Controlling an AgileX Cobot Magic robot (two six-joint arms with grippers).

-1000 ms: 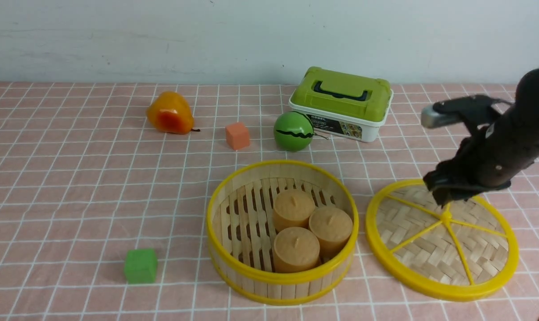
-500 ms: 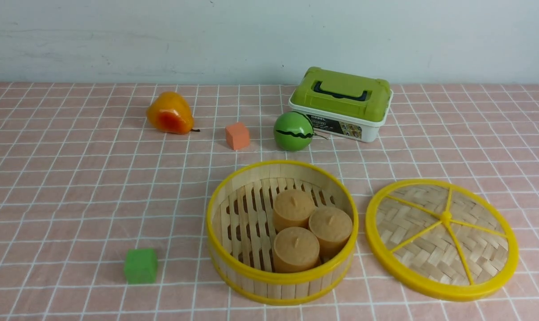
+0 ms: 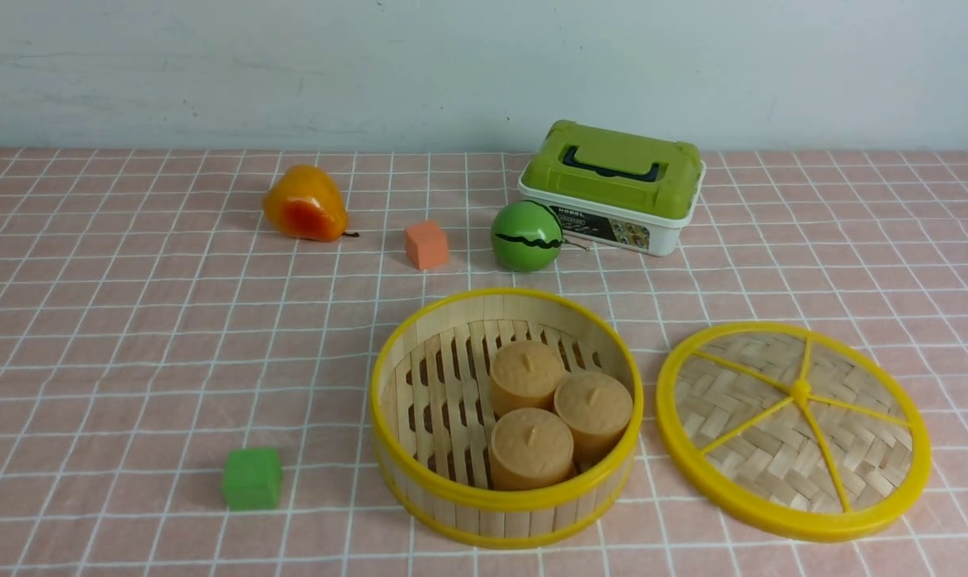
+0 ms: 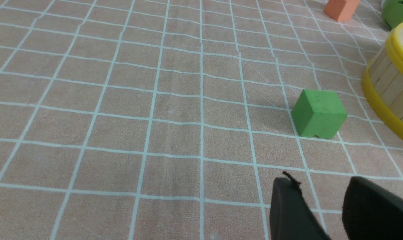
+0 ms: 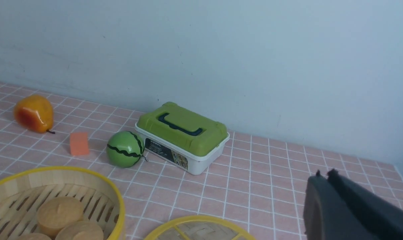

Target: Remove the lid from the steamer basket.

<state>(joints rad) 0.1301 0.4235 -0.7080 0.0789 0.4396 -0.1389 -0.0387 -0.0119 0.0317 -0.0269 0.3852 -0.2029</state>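
- And the lid [image 3: 792,429] is off! It lies flat on the checked cloth [image 3: 131,361], knob up, just beside the steamer basket [image 3: 506,501] on the robot's right, with a thin strip of cloth between the two yellow rims.
- From the right gripper [image 5: 325,175], only a curved sliver of the lid's rim shows, down below and ahead of the jaws, well apart from them.
- Those right jaws are pressed together tip to tip, with nothing between them.
- The steamer basket stands open, farther from the right jaws than the lid is.
- Three tan cakes [image 3: 532,449] sit inside it, bunched on the side towards the lid and touching one another.
- Over to the left gripper [image 4: 316,190]: its jaws are parted a little, cloth shows through the gap, and nothing is held.
- Just ahead of the left jaws, near but not touching, sits a green cube [image 4: 319,113].
- Beyond the cube and off to one side are the basket's slat wall and yellow rims.
- Far ahead of the left jaws is an orange cube [image 4: 341,8], with a green edge of the striped melon ball [image 3: 526,235] past it.
- Ahead of the right jaws, well beyond the lid, the melon ball rests just beside the green-lidded box [image 3: 615,184].
- Farthest out from the right jaws is the orange-yellow pear [image 3: 304,203], lying on its side near the pale wall [image 3: 292,64].
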